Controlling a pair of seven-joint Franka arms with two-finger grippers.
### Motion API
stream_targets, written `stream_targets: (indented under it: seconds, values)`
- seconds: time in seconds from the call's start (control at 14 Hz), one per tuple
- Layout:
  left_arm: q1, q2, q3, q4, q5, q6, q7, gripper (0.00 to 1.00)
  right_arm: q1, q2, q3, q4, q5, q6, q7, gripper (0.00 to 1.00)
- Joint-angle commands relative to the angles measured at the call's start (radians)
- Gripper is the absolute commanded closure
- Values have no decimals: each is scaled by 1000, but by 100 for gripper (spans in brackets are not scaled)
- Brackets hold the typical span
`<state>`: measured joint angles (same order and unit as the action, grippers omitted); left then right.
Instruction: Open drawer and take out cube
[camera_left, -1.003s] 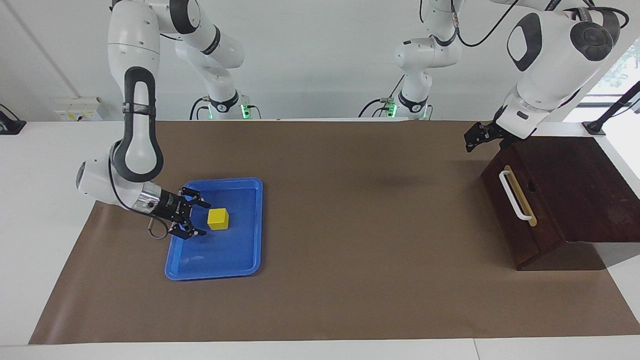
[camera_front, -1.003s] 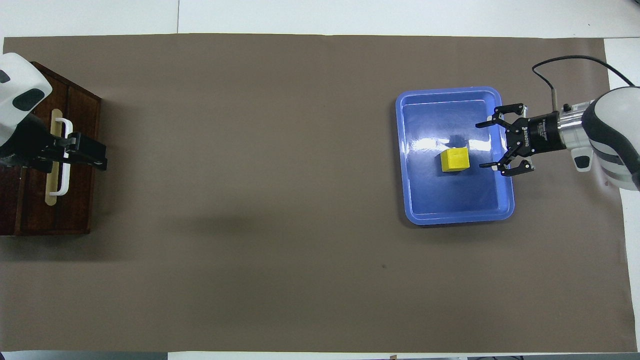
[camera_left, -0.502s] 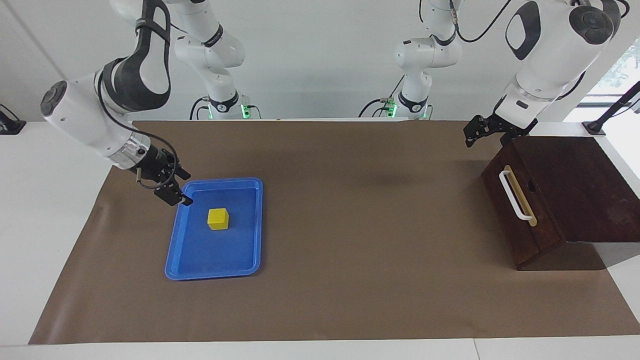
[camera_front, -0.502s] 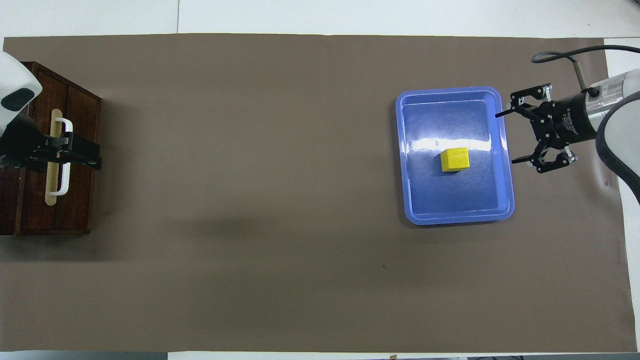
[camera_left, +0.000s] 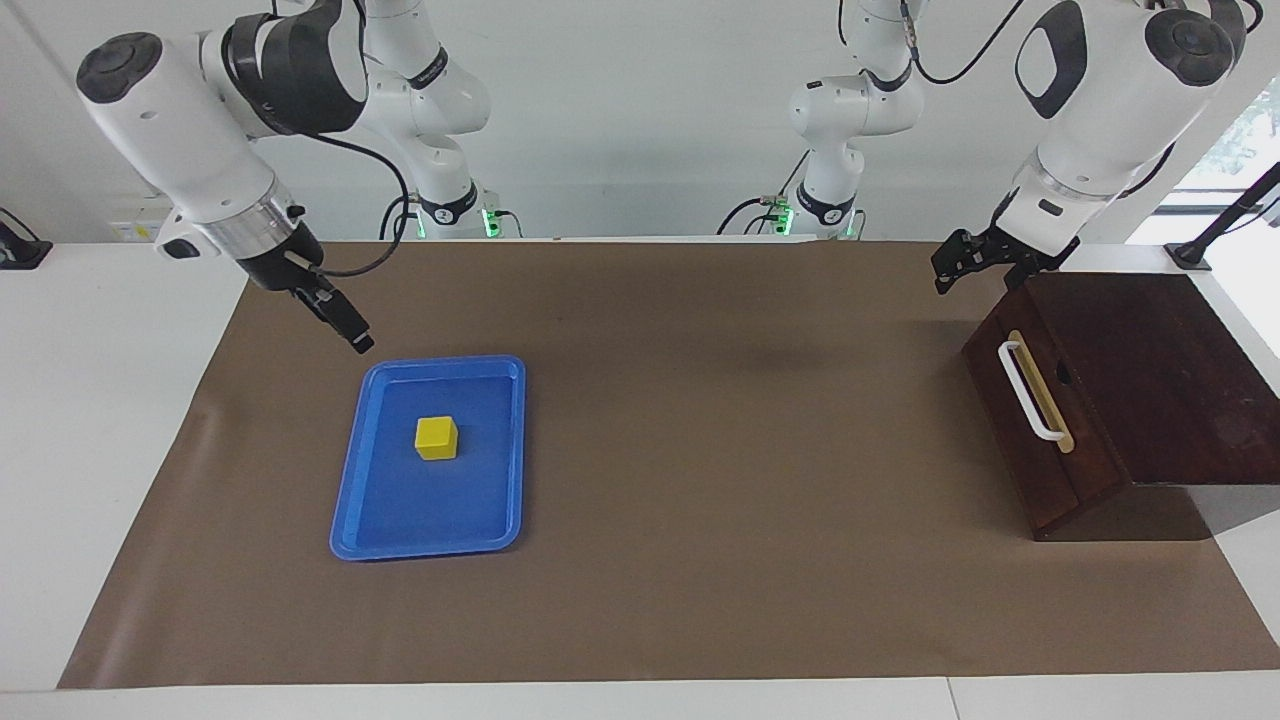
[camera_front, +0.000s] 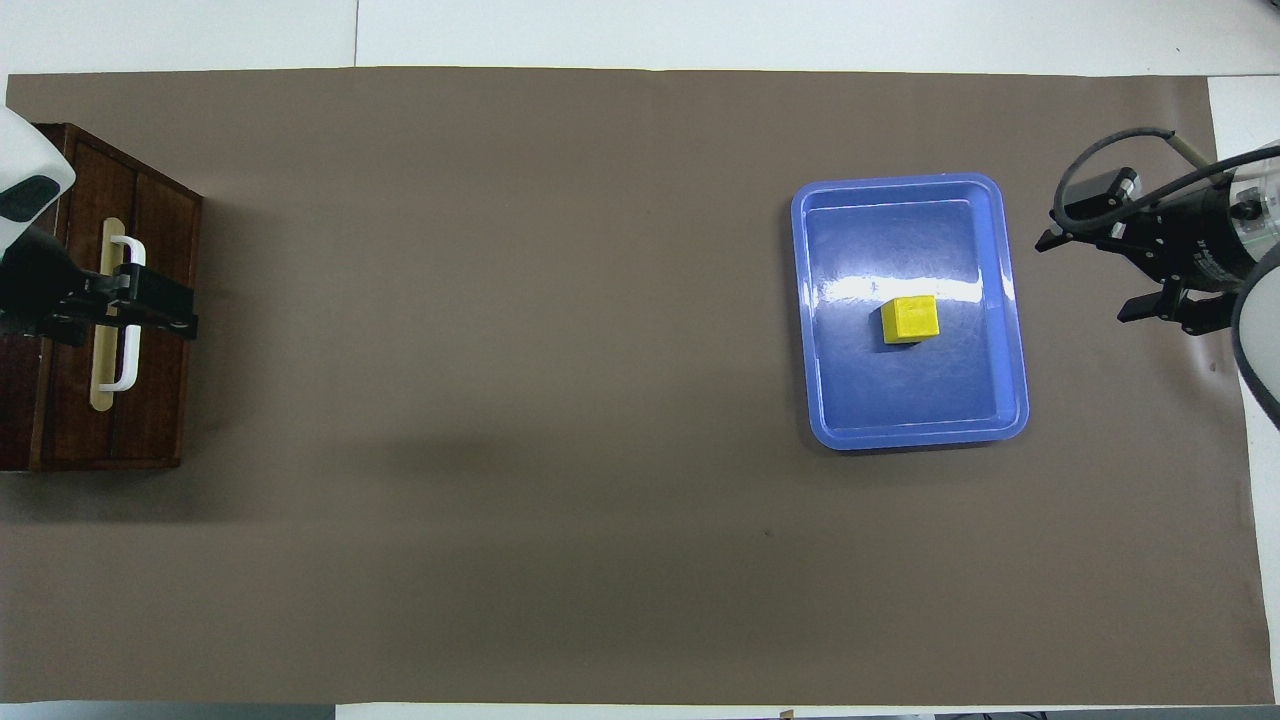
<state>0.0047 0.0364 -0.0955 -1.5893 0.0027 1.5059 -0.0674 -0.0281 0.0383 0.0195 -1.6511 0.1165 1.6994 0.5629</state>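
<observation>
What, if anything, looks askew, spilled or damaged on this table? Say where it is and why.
Nothing stands out. The cube sits upright in the tray, apart from its walls. The drawer is shut in its box, handle intact. Both grippers are open, holding nothing: the right gripper is raised beside the tray, the left gripper up by the box.

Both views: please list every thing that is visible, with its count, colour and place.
cube: one, yellow, in the tray.
tray: one, blue, on the mat, toward the right arm's end of the table.
drawer: one, dark brown with white handle, shut, in its wooden box at the left arm's end.
mat: one, brown, covering the table.
right end effector: one, black, open, raised over the mat beside the tray.
left end effector: one, black, open, raised beside the box.
</observation>
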Motion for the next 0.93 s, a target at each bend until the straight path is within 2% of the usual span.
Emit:
stream_targets:
  seconds: [0.0, 0.43, 0.86]
  values:
    - [-2, -9, 5, 0, -9, -3, 4, 0, 2, -60, 2, -26, -34, -64, -243, 0]
    - [-2, -9, 6, 0, -9, -3, 4, 0, 0, -58, 2, -19, -110, -64, -470, 0]
    - [-2, -9, 5, 0, -9, -3, 4, 0, 1, -60, 2, -21, -140, -79, -515, 0]
